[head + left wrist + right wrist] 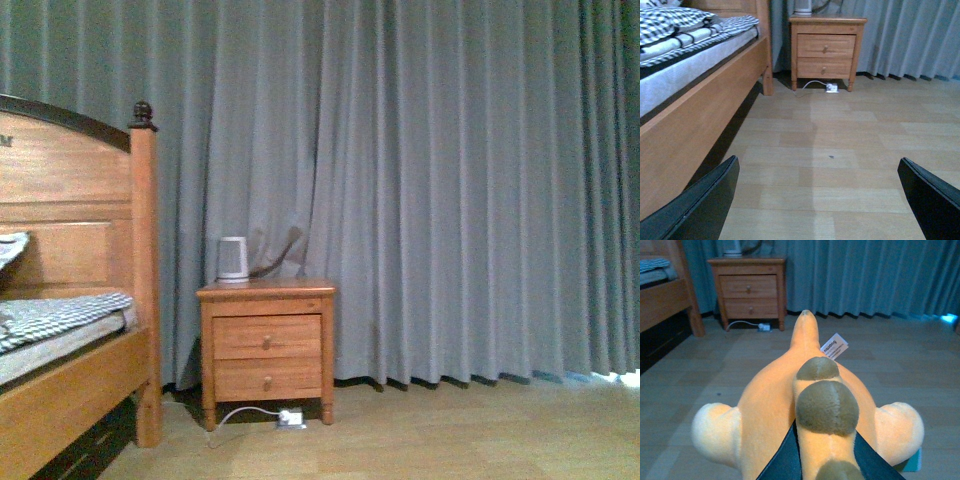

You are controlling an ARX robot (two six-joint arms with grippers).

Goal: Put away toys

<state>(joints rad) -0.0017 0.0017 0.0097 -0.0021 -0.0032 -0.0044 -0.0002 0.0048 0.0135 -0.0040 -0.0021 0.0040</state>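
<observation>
The right fingers [782,460] are clamping the plush toy [765,410] from both sides and holding it over the wooden floor [920,365], with its narrow end pointing toward the grey curtain [865,275] near the nightstand [747,287]. The toy is showing a soft orange-yellow body with a row of rounded olive-brown bumps running along its middle, two paler cream stubs sticking out sideways, and a white label [834,346]. The left fingers [700,205] are hanging spread wide with nothing between them, low over the floor beside the bed [700,115].

Open floor [450,430] ahead; bed [70,400] and nightstand [267,345] stand left.
</observation>
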